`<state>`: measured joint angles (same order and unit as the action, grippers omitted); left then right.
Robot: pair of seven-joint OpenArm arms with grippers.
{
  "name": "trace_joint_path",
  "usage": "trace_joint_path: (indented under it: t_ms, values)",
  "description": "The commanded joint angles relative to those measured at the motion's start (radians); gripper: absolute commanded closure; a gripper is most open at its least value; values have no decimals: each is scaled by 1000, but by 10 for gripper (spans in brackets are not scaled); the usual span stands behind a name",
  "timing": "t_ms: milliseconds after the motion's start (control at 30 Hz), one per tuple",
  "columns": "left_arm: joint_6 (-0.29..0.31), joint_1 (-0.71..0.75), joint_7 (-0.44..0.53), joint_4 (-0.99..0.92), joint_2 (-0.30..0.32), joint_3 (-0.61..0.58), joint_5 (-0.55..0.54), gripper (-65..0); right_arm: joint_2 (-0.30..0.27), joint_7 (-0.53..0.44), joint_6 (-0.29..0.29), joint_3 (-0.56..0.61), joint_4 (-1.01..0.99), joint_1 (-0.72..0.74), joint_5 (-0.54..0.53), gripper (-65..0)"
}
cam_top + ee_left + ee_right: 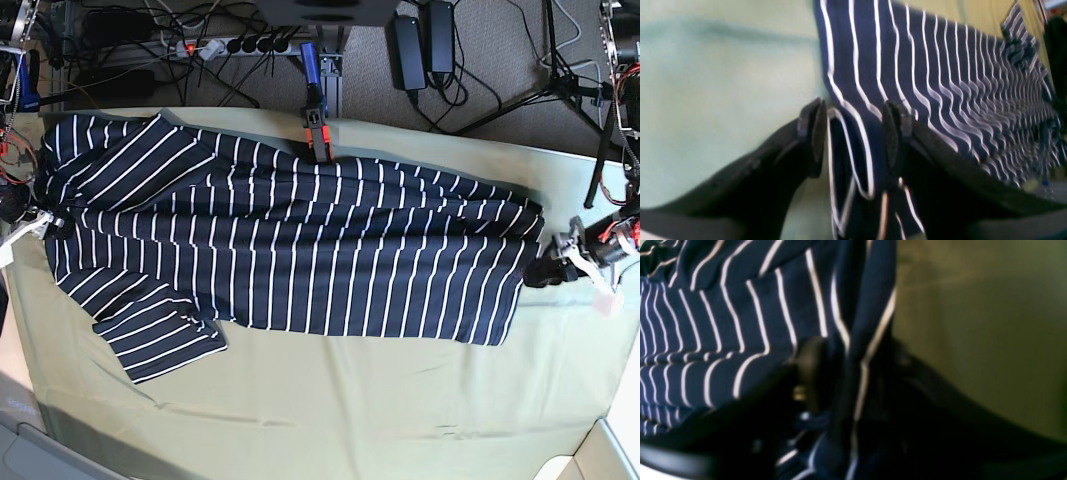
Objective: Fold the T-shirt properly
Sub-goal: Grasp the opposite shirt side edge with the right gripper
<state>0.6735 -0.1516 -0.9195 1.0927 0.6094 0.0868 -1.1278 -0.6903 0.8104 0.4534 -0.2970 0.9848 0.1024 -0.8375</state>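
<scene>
Olive cloth [330, 400] carries the T-shirt [300, 250]; both arms' jaws stand apart, hem fabric between.

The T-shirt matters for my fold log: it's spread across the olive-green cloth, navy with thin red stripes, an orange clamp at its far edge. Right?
Not quite. The stripes on the T-shirt are white, not red, as the base view shows. It does lie spread on the olive-green cloth, with the orange clamp at its far edge.

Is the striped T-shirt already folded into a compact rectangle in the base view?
No: the T-shirt lies spread full-length across the olive-green cloth, with one short sleeve still sticking out at one end.
</scene>
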Motion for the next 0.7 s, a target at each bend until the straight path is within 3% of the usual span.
trace_joint_path:
  t_ms: [0, 267, 500, 667]
  values:
    - [25, -42, 47, 15, 22, 13, -2, -305, -27, -5, 74, -8, 7, 5, 27, -347]
    - [25, -167, 212, -35, -51, 13, 216, -305, -25, -33, 74, -8, 7, 8, 27, -347]
    - [25, -267, 268, -229, -137, 12, 307, -304, -24, -33, 74, -8, 7, 8, 37, -347]
    - [17, -311, 287, -273, -156, 12, 349, -304, -24, -32, 74, -8, 7, 5, 45, -347]
